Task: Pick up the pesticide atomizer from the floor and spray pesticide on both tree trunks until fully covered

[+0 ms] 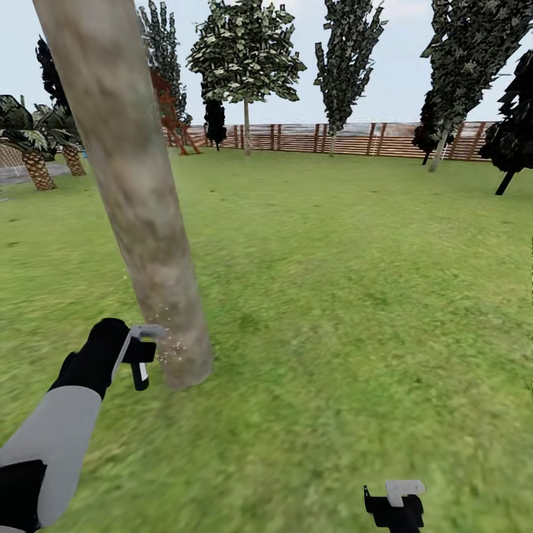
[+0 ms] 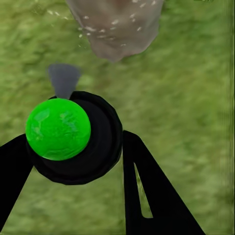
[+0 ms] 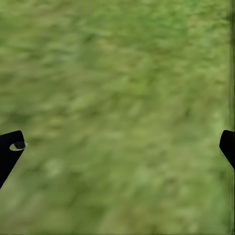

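Atomizer (image 2: 68, 139) clamped in left gripper (image 1: 139, 363), nozzle toward base of tree trunk (image 1: 141, 215).

Black body with green ball top sits between the two black fingers (image 2: 147, 196), just beside the trunk's foot. Whitish pesticide (image 1: 172, 342) specks dot the lower bark. Right gripper (image 1: 394, 507) hangs low over the lawn (image 1: 355, 296), fingers spread wide, nothing between them. Slat fence (image 1: 348, 138) and dark narrow trees far behind.

Green lawn (image 1: 355, 296), thick tree trunk (image 1: 141, 207) rooted in it
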Controlling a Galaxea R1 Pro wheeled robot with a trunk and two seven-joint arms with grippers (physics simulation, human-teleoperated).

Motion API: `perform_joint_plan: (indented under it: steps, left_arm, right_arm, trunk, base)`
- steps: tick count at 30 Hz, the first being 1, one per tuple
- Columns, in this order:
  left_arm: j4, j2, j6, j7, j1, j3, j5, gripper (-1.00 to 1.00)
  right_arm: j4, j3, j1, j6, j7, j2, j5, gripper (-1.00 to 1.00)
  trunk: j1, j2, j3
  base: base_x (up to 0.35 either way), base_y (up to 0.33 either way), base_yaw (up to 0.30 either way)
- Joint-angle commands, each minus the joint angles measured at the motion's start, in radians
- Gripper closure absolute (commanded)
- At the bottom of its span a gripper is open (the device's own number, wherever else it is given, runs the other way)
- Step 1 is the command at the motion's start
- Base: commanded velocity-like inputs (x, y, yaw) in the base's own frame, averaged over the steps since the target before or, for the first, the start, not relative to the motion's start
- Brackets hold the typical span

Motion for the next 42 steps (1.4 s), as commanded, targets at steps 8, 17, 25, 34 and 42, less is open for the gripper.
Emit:
perform_joint_plan:
  steps: [8, 17, 25, 34, 42]
  left_arm:
    - [-0.001, -0.004, 0.003, -0.01, -0.001, 0.006, -0.011, 1.0]
    - [-0.001, -0.006, 0.002, -0.01, -0.001, 0.007, -0.011, 1.0]
    - [0.001, -0.004, 0.001, -0.01, 0.002, 0.005, -0.012, 1.0]
    - [0.001, 0.001, 0.0, -0.009, 0.004, 0.03, -0.012, 1.0]
    - [0.003, 0.005, -0.001, -0.007, 0.005, 0.043, -0.014, 1.0]
  right_arm:
    - [0.0, 0.009, 0.0, -0.003, -0.001, 0.0, -0.012, -1.0]
    - [0.0, 0.01, 0.0, -0.003, -0.001, 0.001, -0.012, -1.0]
    - [0.0, 0.009, 0.0, -0.003, -0.001, 0.0, -0.012, -1.0]
    - [0.0, 0.009, 0.0, -0.003, -0.001, 0.0, -0.01, -1.0]
    - [0.0, 0.009, 0.0, -0.003, -0.001, 0.0, -0.012, -1.0]
  trunk:
    - [0.0, 0.0, -0.001]
    - [0.0, 0.0, -0.001]
    - [0.0, 0.0, -0.001]
    - [0.0, 0.0, -0.001]
    - [0.0, 0.0, -0.001]
  base:
    - [0.004, -0.275, 0.0]
    - [0.0, -0.277, 0.082]
    - [0.0, -0.277, 0.207]
    - [0.024, -0.274, 0.006]
    - [0.219, -0.204, 0.109]
